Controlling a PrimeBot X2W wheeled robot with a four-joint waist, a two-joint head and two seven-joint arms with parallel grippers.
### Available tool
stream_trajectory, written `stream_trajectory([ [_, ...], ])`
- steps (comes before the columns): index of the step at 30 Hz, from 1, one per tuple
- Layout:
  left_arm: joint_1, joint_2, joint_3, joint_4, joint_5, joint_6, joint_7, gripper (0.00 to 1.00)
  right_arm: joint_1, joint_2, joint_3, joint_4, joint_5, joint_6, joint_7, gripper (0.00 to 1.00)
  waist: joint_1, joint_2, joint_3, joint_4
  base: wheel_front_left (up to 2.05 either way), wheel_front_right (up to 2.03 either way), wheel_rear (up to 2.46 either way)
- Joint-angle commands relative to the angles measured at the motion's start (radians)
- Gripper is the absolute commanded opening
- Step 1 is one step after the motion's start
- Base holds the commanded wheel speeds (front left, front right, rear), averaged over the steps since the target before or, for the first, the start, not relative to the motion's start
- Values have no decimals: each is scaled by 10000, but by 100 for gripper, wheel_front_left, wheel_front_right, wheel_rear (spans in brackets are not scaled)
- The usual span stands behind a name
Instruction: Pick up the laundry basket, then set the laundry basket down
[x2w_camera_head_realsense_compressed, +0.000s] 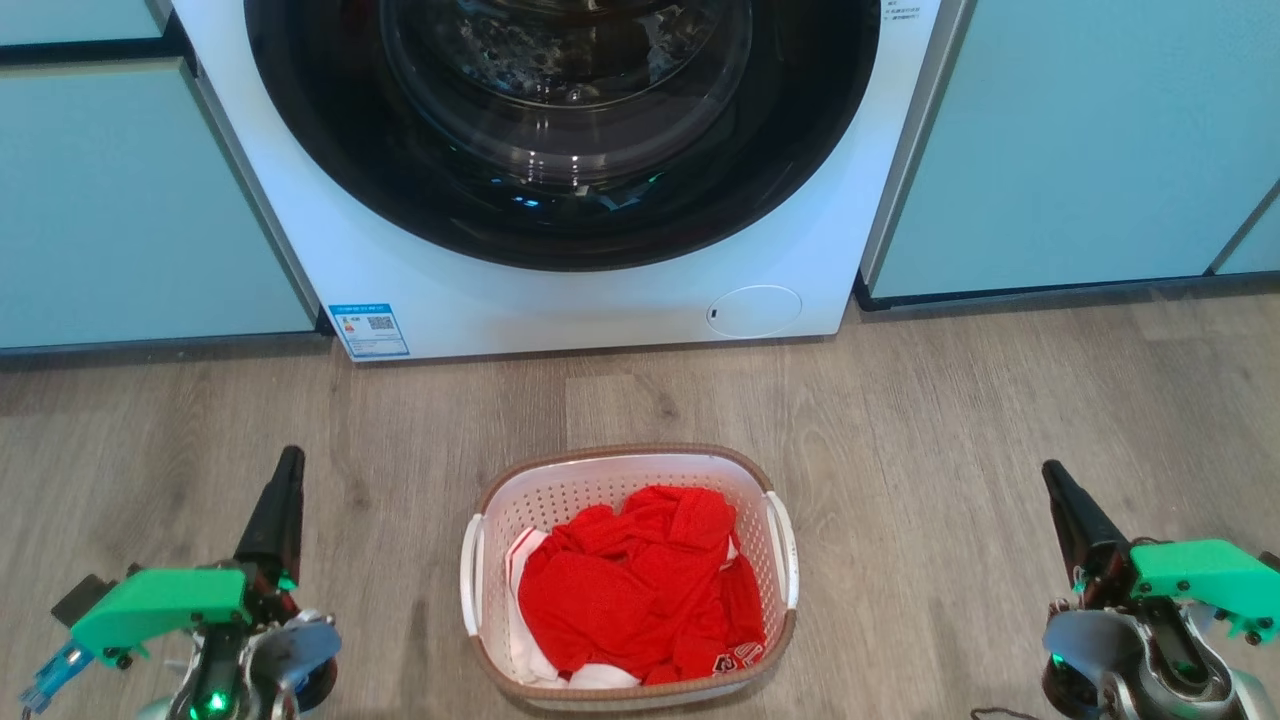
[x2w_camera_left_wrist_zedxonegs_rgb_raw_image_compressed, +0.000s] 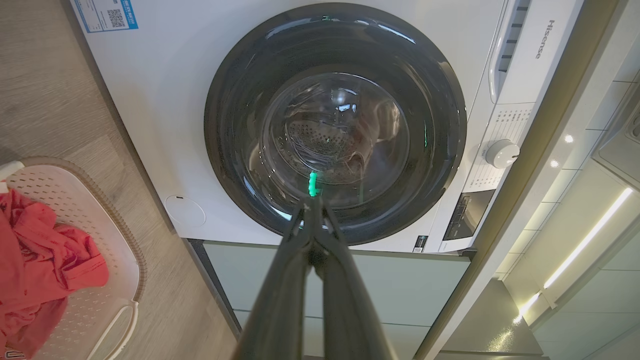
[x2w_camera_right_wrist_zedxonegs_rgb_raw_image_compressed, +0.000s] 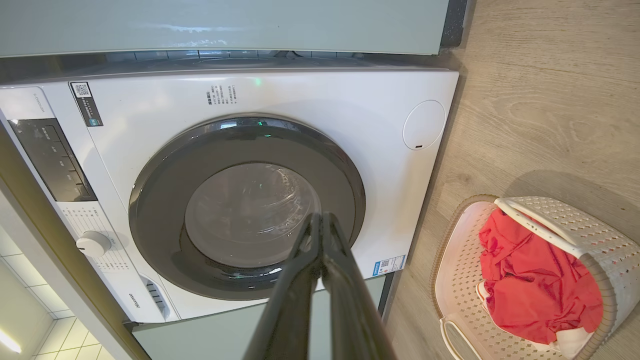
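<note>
Grey wood-look floor (x2w_camera_head_realsense_compressed: 950, 450) all round, and just bare boards between each gripper and the basket. White front-load washing machine (x2w_camera_head_realsense_compressed: 560, 310) sits at the far side with its dark round door (x2w_camera_head_realsense_compressed: 560, 200) closed, pale green cabinets (x2w_camera_head_realsense_compressed: 1050, 150) either side. Left gripper (x2w_camera_head_realsense_compressed: 291, 460) is held high at the near left, right gripper (x2w_camera_head_realsense_compressed: 1052, 472) at the near right. Both point toward the washer, fingers pressed together, gripping nothing. Laundry basket (x2w_camera_head_realsense_compressed: 570, 495) stands on the floor between them, well apart from each. It's white, perforated, brown-rimmed, with red clothes (x2w_camera_head_realsense_compressed: 630, 590) bunched inside.
</note>
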Motion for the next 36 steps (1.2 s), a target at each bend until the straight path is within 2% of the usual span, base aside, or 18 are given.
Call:
stream_trajectory([
  [1,-584,88,373,-289,98,-67,83,0,-474,-63,165,-307,-110,71,84,0,0,0,0,0,0,0,0],
  [22,-584,88,373,-289,98,-67,83,0,-474,-62,168,-306,-107,71,81,0,0,0,0,0,0,0,0],
  [23,0,-2,0,4,0,2,0,100,0,2,0,4,0,0,0,100,0,0,0,0,0,0,0],
  [26,236,-63,-27,412,-3,11,-4,100,191,40,37,397,1,0,-7,100,0,0,1,0,0,0,0],
  [36,112,-51,219,465,293,5,-297,100,188,32,-22,235,-347,6,-300,100,0,0,9,-6,0,0,0],
])
